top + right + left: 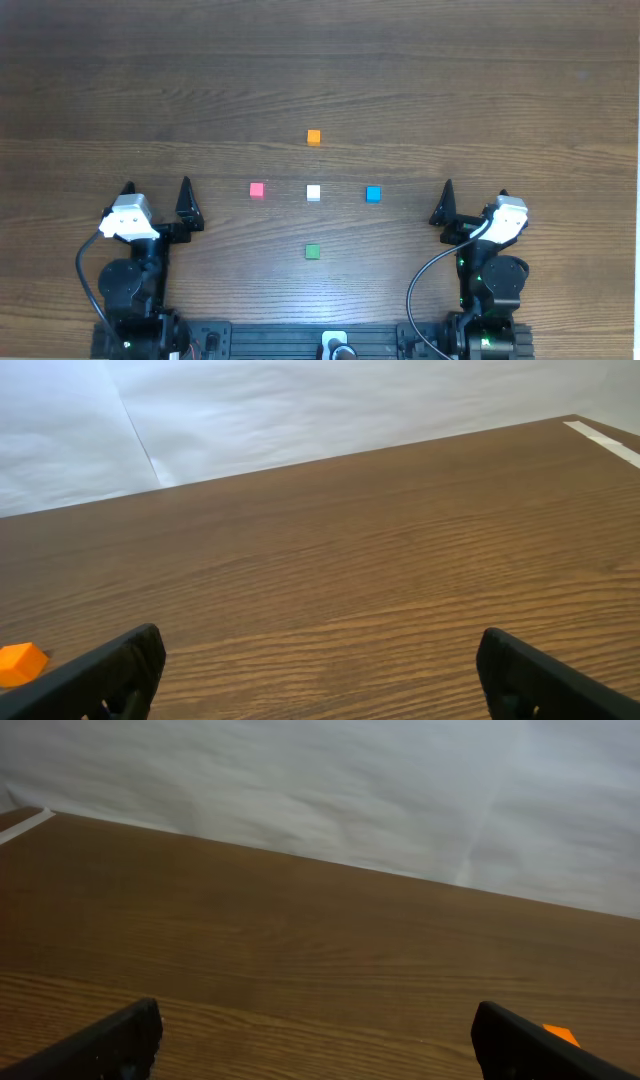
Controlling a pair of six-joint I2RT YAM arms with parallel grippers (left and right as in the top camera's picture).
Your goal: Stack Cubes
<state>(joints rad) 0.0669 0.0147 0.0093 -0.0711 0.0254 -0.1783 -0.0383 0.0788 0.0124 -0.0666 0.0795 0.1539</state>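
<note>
Plainly nothing is stacked yet: five cubes lie singly on the tabletop (500, 80), none touching. White cube (314, 192) at centre, with orange cube (314, 137) at its 12 o'clock, blue cube (373, 193) at 3, green cube (312, 252) at 6 and pink cube (257, 189) at 9, each apart from it. Left gripper (157, 190) sits out past the pink cube at 9 o'clock, jaws spread wide, empty. Right gripper (475, 195) sits past the blue cube at 3 o'clock, likewise wide and empty. Whole task remains, by my reckoning: every pick, every placing. Open wood all round the cross; gaps between cubes look ample for fingers to straddle one without nudging a neighbour. Far tabletop edge lies well beyond the orange cube, against a white backdrop (300, 410).
</note>
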